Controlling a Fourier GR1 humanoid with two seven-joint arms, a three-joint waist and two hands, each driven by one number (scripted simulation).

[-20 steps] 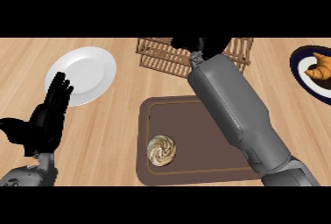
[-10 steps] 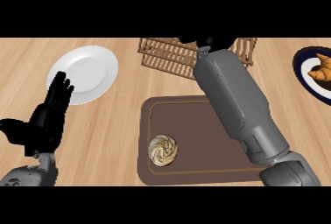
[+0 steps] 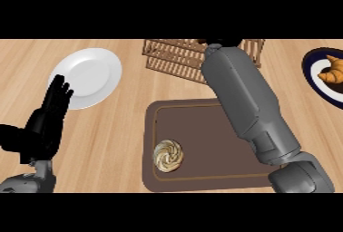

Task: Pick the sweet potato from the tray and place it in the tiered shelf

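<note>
The sweet potato shows nowhere in the head view. My right forearm (image 3: 244,95) stretches from the lower right across the brown tray (image 3: 194,129) and over the wooden slatted tiered shelf (image 3: 175,59) at the top centre. Only a black sliver of my right hand (image 3: 223,42) shows at the top edge above the shelf, and what it holds is hidden. At the left edge my left hand (image 3: 43,131) rests open, fingers pointing up, beside the white plate.
A swirled round pastry (image 3: 168,155) lies on the tray's left part. A white plate (image 3: 90,77) sits at the upper left. At the right edge is a dark plate (image 3: 313,79) with a croissant (image 3: 333,72) on it.
My right arm has reached farther away over the shelf, and its hand has slid almost out of the top of the view. The left hand has shifted slightly to the left.
</note>
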